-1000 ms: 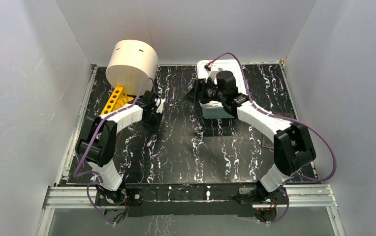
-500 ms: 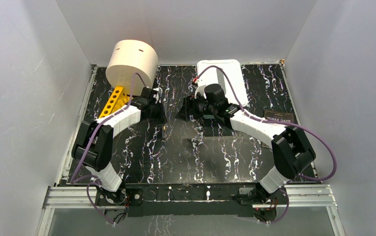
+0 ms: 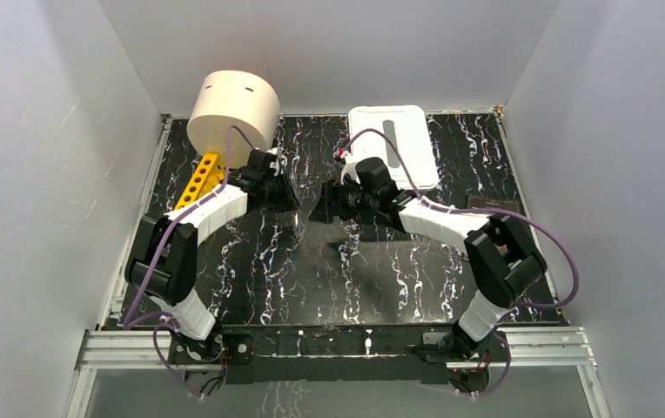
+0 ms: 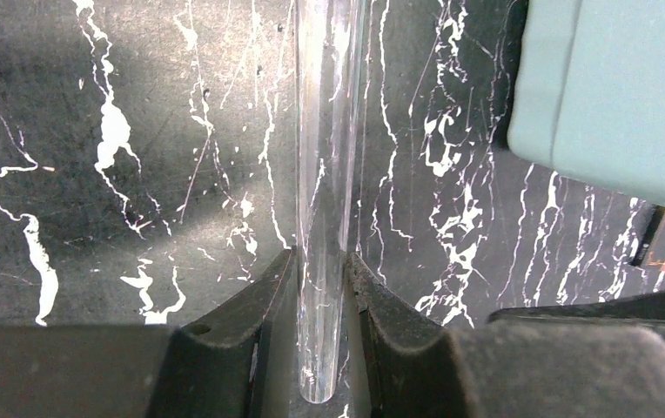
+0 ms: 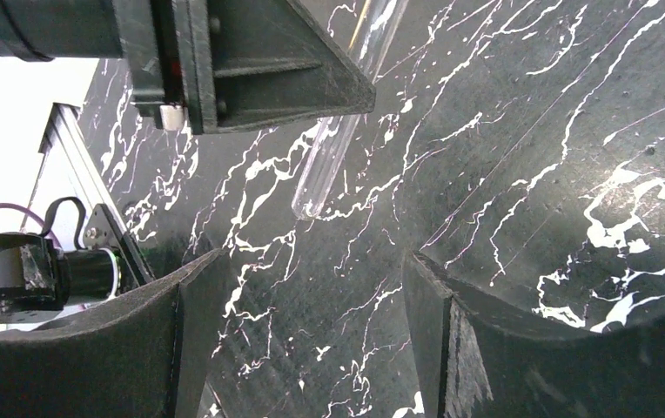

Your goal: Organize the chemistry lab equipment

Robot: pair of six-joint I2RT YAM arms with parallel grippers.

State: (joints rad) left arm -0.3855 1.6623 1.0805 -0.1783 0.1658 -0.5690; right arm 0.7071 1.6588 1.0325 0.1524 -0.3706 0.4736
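Two grippers face each other over the middle of the black marbled table (image 3: 355, 279), their tips near one another but apart. The left gripper (image 4: 320, 261) has its jaws clamped on a clear glass tube (image 4: 325, 131). It pinches the tube close to one end, and the tube lies across the fingertips and sticks out on both sides of them above the table top. Whether the far end touches the surface cannot be told.

The right gripper (image 5: 307, 261) has its jaws spread wide with nothing between them. From its wrist camera, the tube's free end sits just ahead of the gap, beyond both fingertips and touching neither.

Behind the left jaws, on that arm's outer side, lies the yellow holed rack (image 3: 203, 178), with the cream cylinder (image 3: 233, 109) just past it. Behind the right jaws a white tray (image 3: 399, 144) rests at the far edge. A dark book (image 3: 494, 205) lies nearer the front, at the right side of the table.
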